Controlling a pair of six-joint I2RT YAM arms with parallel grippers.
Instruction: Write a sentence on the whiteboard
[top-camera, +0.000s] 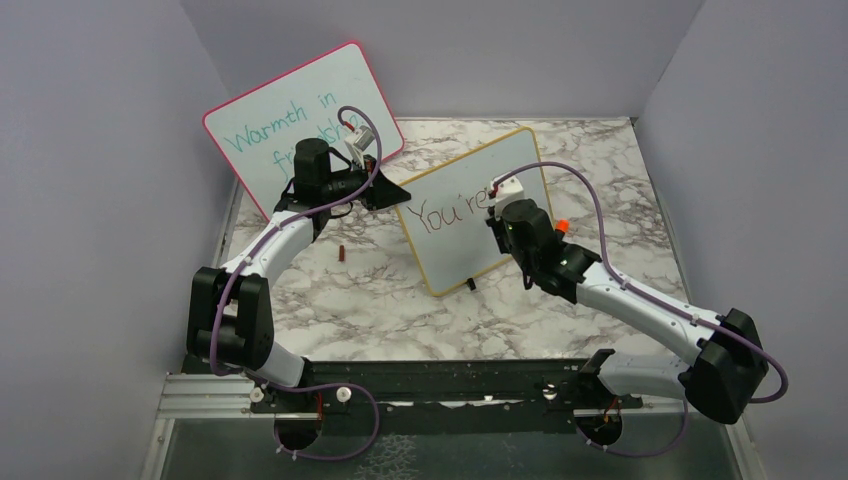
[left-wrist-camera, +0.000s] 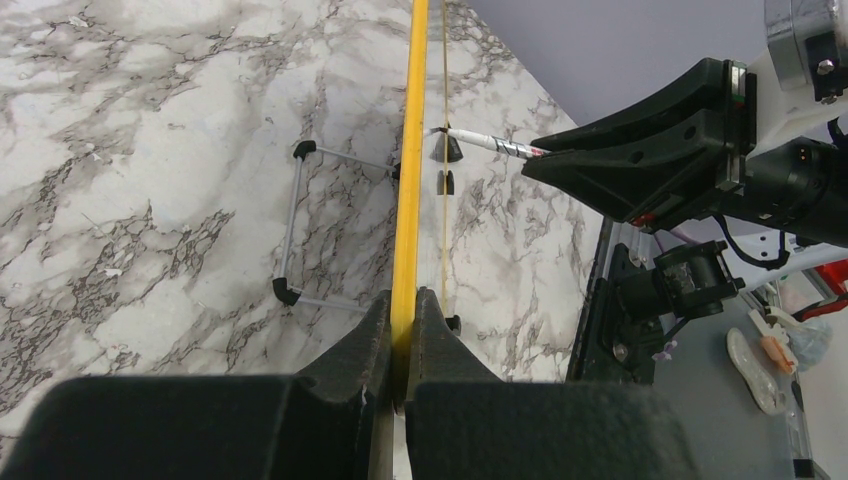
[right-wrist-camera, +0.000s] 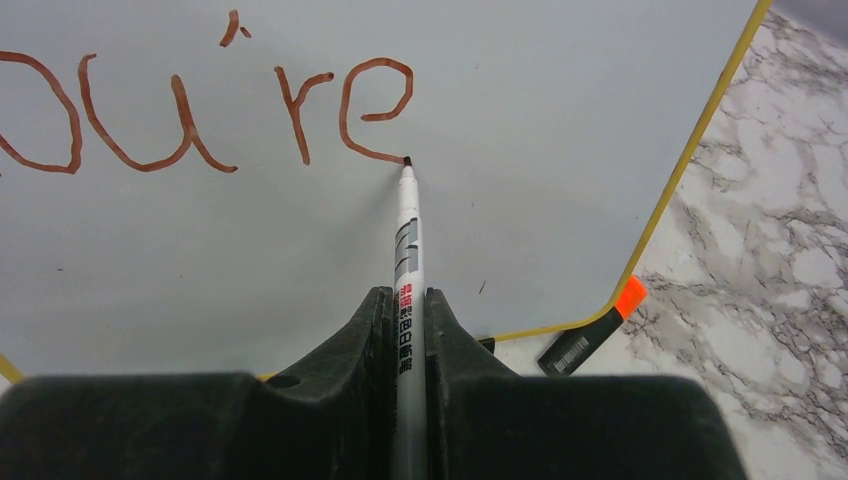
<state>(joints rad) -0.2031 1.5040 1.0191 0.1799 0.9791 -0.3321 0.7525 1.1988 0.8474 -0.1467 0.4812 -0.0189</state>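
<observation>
**A:** Where's the job sitting?

**B:** The small yellow-framed rectangular whiteboard (top-camera: 470, 215) stands propped near the middle of the marble-patterned table (top-camera: 380, 310), towards its far edge. Of the red-brown handwritten sentence (right-wrist-camera: 180, 120), only "You're" is on it.

**A:** And the hands?

**B:** The left gripper (left-wrist-camera: 403, 330) is pinched tight on the board's yellow edge, steadying it. The right gripper (right-wrist-camera: 408, 320) is clamped on a slim white-barrelled marker (right-wrist-camera: 405, 230), its tip touching the board at the tail of the "e".

**A:** What could spoil it?

**B:** Pressing too hard might rock the board back on its thin wire stand (left-wrist-camera: 288, 220), or slide the marker through the jaws, and the strokes would wobble. A wrist dragged low across fresh ink could smear it.

**A:** Count it up.

**B:** Two arms. Two boards, the other being a bigger pink-framed board (top-camera: 270, 110) with teal writing at the far left corner. Two markers. The black one with an orange end (right-wrist-camera: 600, 325) lies just beside the whiteboard's lower corner. One small dark piece (top-camera: 343, 254) lies left of the whiteboard, possibly a cap, though it is too small to tell.
</observation>
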